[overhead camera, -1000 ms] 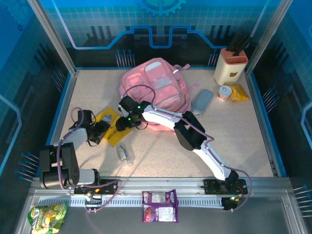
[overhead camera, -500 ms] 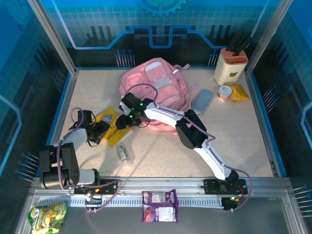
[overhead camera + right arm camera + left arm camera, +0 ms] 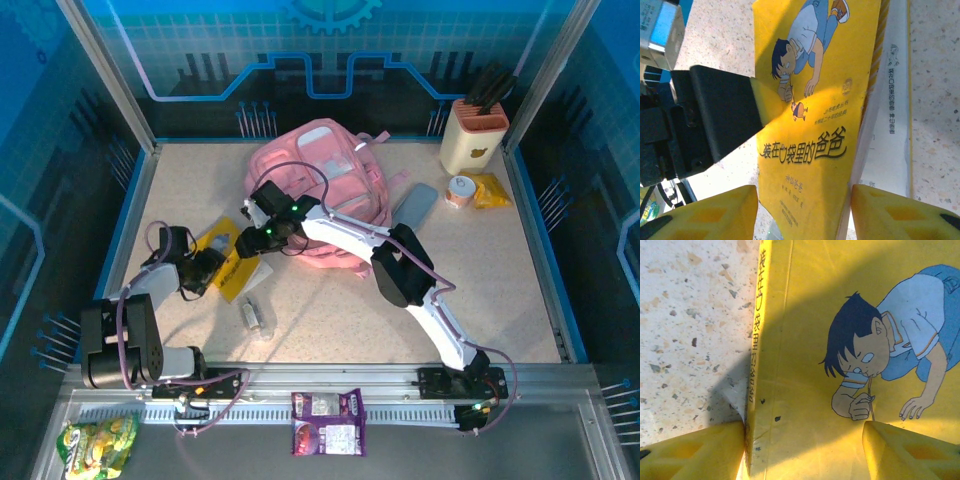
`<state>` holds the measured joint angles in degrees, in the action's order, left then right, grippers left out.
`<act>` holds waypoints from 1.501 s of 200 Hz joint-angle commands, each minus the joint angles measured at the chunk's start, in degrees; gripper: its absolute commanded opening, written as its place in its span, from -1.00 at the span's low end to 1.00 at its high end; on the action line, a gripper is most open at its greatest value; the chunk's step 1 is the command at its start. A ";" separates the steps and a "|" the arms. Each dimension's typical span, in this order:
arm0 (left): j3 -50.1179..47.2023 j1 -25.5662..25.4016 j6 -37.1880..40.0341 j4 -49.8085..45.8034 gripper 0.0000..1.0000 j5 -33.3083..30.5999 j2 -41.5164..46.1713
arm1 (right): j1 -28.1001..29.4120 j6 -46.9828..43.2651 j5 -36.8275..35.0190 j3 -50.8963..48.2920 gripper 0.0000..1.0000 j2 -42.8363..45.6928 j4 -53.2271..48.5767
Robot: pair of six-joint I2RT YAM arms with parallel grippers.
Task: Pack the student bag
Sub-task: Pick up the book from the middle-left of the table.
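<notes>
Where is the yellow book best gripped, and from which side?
Likely by its long open edge, coming down from above: the yellow book is tilted, with that side raised off the table, and the right gripper is at that edge.

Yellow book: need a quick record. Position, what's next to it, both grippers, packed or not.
yellow book: tilted, one long side raised off the table, cover up, on the near left of the student bag
white book: along one edge of it; under or beside, cannot tell
left gripper: jaws apart, one finger at the spine, the other over the cover
right gripper: jaws apart at the long open edge
packed: not yet
</notes>
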<state>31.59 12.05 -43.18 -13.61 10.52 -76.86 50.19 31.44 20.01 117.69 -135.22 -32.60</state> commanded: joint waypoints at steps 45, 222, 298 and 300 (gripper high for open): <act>-2.58 -0.80 -0.91 4.67 0.23 4.55 0.04 | 0.47 0.06 2.37 0.58 -0.05 -1.55 -1.20; -0.39 -1.24 -0.16 0.61 0.27 2.50 2.97 | 1.05 2.00 1.05 -3.52 -1.00 10.24 5.76; 9.84 3.62 3.10 -10.63 0.75 6.14 14.91 | -2.51 5.14 2.48 -10.98 -1.00 23.00 14.07; 10.01 3.71 3.12 -10.73 0.76 6.45 15.25 | -2.70 5.43 2.82 -11.47 -1.00 23.34 14.48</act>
<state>38.26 13.93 -41.54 -19.44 12.88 -66.24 49.67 34.76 19.16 109.23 -119.13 -25.91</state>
